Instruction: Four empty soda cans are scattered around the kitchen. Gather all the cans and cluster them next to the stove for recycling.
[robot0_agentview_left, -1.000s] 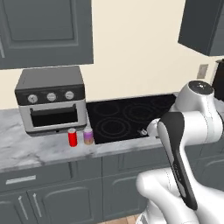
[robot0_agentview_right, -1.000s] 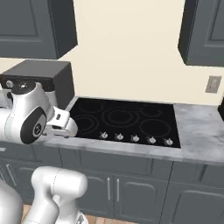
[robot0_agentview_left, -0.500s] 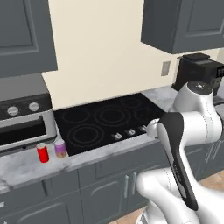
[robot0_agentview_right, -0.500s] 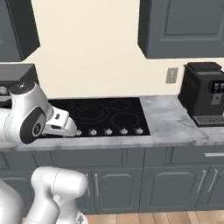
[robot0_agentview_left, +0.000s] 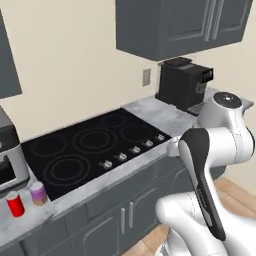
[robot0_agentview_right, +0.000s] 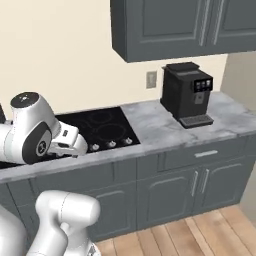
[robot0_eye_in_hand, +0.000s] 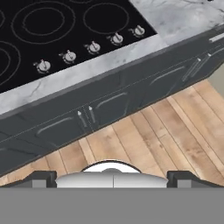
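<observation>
- The gripper (robot0_eye_in_hand: 112, 177) hangs over the wood floor (robot0_eye_in_hand: 166, 127) before the dark cabinets (robot0_eye_in_hand: 109, 105), its jaws spread wide with nothing between them.
- The stove (robot0_agentview_left: 85, 150) has silver knobs (robot0_eye_in_hand: 92, 47) along its front edge.
- In the left base view, a red soda can (robot0_agentview_left: 15, 204) and a purplish-pink soda can (robot0_agentview_left: 38, 193) stand at the stove's left corner, close together.
- Farther right is a black coffee machine (robot0_agentview_right: 187, 94); no writing is legible.

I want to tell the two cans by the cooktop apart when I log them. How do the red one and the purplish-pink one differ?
The red soda can is bright red and looks a little taller; the purplish-pink soda can is paler and looks squatter. The red can stands farther from the black glass stove, nearer the counter's front edge; the pink can stands right at the stove's corner. Both are small upright cylinders on the grey marble counter, side by side.
</observation>
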